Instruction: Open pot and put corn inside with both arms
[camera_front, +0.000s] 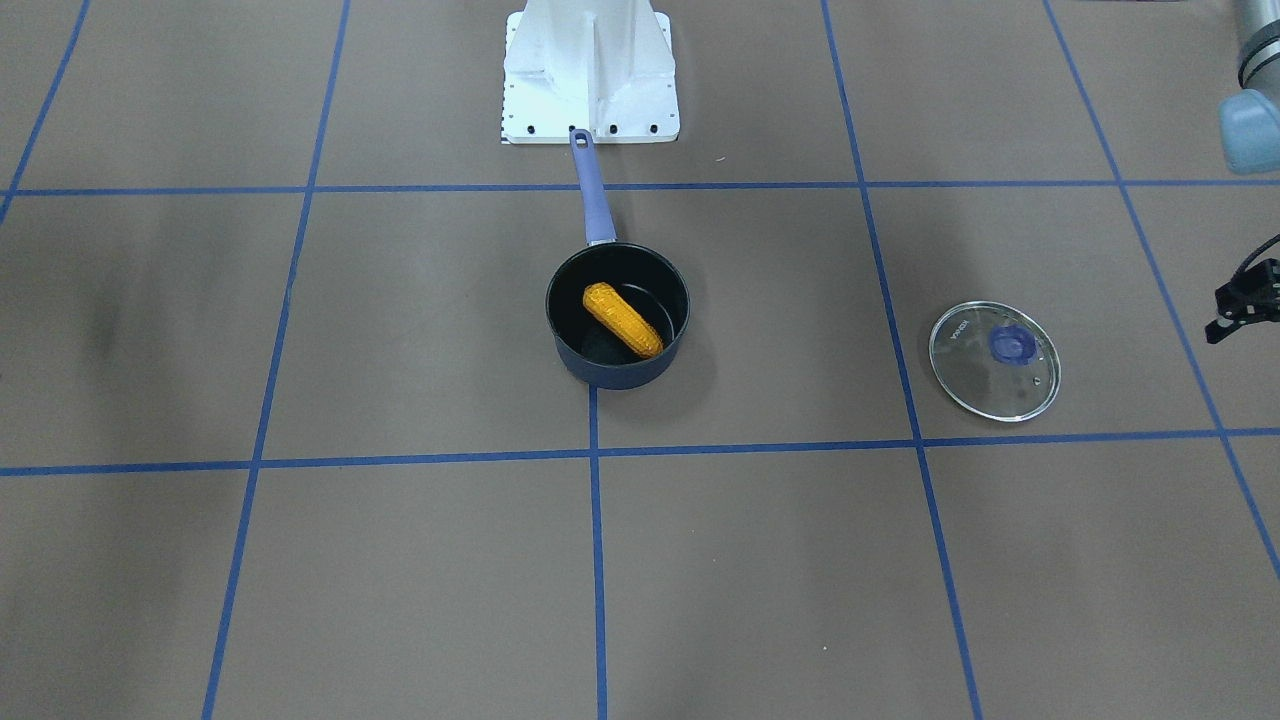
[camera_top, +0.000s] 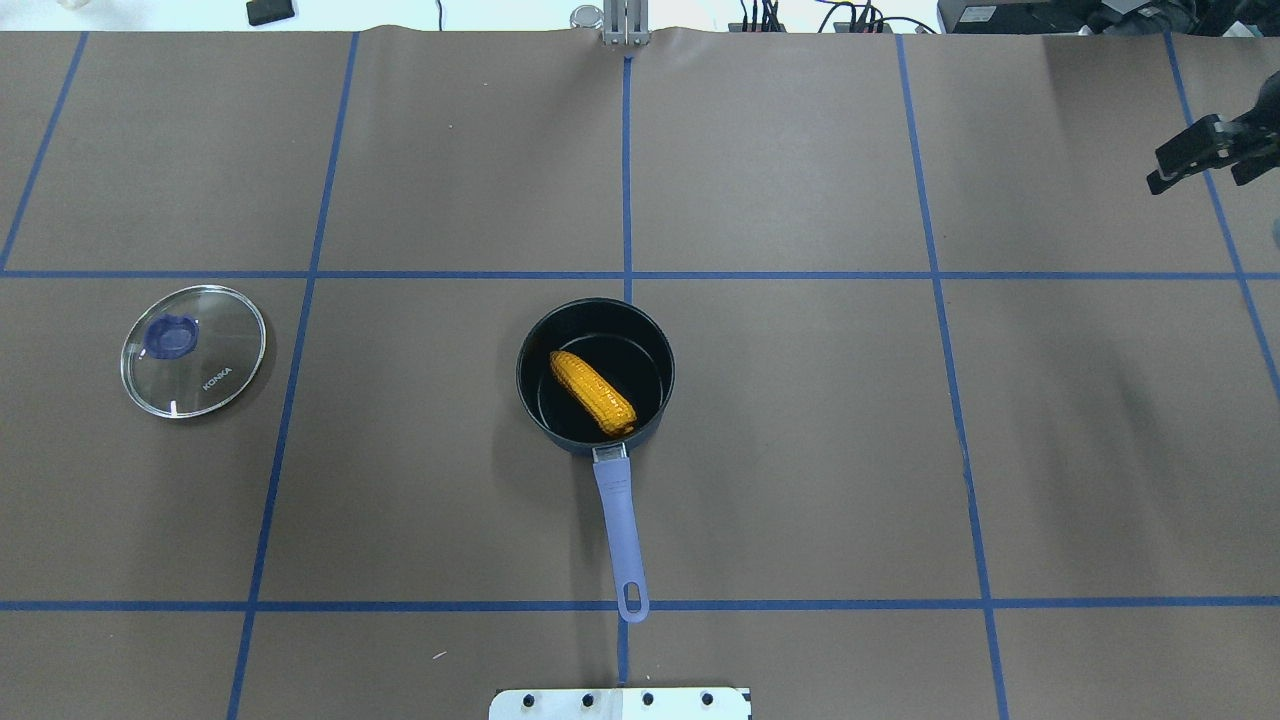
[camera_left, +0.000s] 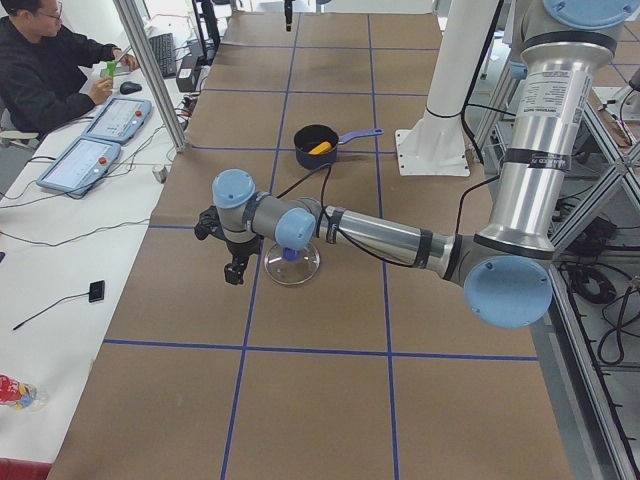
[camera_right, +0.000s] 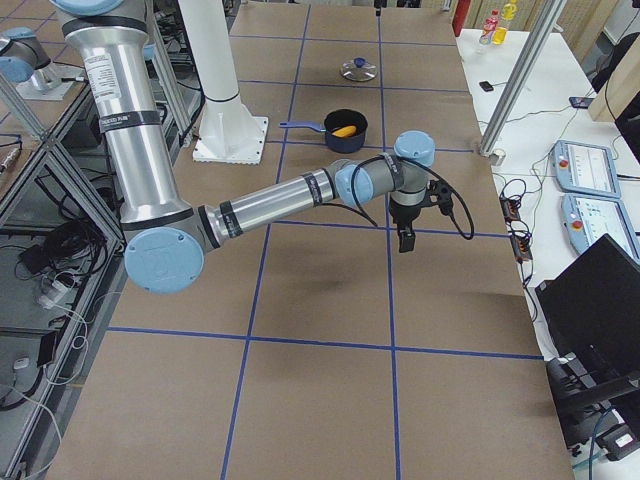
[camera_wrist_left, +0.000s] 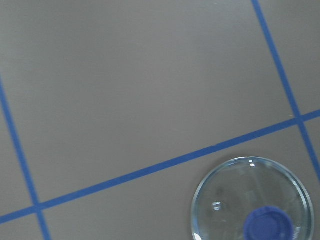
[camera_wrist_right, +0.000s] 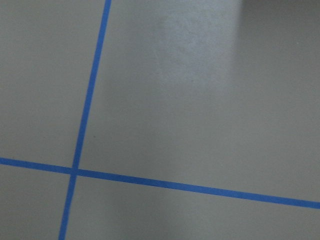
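Note:
The navy pot (camera_top: 632, 358) stands uncovered at the table's middle, its lavender handle (camera_top: 620, 530) pointing toward the robot base. The yellow corn (camera_top: 593, 392) lies inside it, also in the front view (camera_front: 622, 320). The glass lid (camera_top: 193, 350) lies flat on the table, far off on the robot's left. My left gripper (camera_front: 1228, 318) hovers just beyond the lid at the table's edge, half cut off; it is open. My right gripper (camera_top: 1198, 182) hangs far right, empty, fingers apart.
The white base mount (camera_front: 590, 100) stands behind the pot's handle. The left wrist view shows the lid (camera_wrist_left: 252, 200) at its lower right. An operator (camera_left: 45, 70) sits at a side desk with tablets. Blue tape lines grid the brown table.

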